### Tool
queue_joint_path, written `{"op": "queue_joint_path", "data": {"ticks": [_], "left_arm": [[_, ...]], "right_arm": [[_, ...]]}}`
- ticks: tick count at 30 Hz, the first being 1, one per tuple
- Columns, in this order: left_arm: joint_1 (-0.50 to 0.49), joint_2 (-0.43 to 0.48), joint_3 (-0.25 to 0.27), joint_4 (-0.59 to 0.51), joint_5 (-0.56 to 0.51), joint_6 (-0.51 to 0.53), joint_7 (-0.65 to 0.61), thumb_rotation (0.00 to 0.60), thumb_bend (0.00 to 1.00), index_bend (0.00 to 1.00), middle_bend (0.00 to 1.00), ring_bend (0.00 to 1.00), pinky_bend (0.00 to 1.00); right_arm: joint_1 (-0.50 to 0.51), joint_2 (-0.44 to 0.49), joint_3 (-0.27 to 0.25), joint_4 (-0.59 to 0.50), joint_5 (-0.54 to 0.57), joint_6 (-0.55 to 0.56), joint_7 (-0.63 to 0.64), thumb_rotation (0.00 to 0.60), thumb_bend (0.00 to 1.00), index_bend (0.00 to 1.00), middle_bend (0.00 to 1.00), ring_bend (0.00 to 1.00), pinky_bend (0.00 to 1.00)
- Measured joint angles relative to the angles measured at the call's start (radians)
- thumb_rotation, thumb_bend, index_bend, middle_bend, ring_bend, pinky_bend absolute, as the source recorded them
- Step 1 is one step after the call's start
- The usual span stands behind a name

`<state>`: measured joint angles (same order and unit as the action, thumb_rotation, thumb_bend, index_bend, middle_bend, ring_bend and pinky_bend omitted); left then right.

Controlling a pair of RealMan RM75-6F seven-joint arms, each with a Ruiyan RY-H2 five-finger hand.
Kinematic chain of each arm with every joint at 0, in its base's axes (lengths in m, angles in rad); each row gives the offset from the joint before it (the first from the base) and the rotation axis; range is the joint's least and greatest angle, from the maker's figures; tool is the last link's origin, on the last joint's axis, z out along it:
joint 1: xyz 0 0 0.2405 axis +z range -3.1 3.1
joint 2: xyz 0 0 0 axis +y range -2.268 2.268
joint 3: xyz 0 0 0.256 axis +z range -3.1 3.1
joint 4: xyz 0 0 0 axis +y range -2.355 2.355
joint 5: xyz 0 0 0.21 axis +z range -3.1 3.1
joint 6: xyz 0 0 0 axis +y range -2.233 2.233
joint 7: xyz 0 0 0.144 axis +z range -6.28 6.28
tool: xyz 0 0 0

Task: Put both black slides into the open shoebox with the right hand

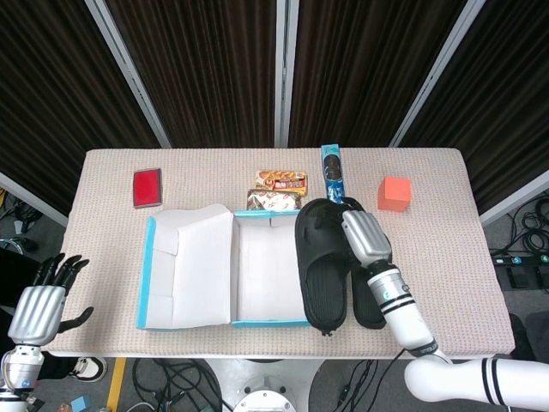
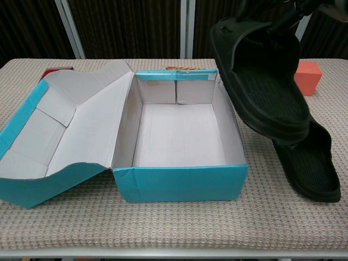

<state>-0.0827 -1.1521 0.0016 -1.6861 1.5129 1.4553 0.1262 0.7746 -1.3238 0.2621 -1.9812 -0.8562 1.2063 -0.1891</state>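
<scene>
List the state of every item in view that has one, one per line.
shoebox: open, lid folded out flat, nothing inside.
lifted slide: held off the table, tilted, over the box's right wall.
second slide: flat on the table, right of the box.
right hand: gripping the lifted slide.
left hand: holds nothing, fingers apart.
</scene>
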Motion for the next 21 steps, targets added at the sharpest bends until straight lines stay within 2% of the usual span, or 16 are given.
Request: {"op": "queue_joint_path", "data": {"ticks": [7,13,21], "left_arm": [[0.000,0.000,0.000,0.000,0.000,0.000,0.000,0.600,0.20,0.14,0.12,0.04,0.08],[0.000,0.000,0.000,0.000,0.000,0.000,0.000,0.600,0.20,0.14,0.12,0.04,0.08],[0.000,0.000,0.000,0.000,0.000,0.000,0.000,0.600,0.20,0.14,0.12,0.04,0.08]], "right_arm": [[0.005,-0.219,0.026,0.202,-0.059,-0.024,0.155,0.600,0.22,0.47,0.44,0.29,0.14],[0.015,-0.398,0.056,0.406,-0.143,-0.051,0.343,0.600,0.16,0.47,0.44,0.29,0.14],[0.035,-0.550,0.091,0.610,-0.250,-0.088,0.547,0.600,0.14,0.47,0.44,0.29,0.14]]}}
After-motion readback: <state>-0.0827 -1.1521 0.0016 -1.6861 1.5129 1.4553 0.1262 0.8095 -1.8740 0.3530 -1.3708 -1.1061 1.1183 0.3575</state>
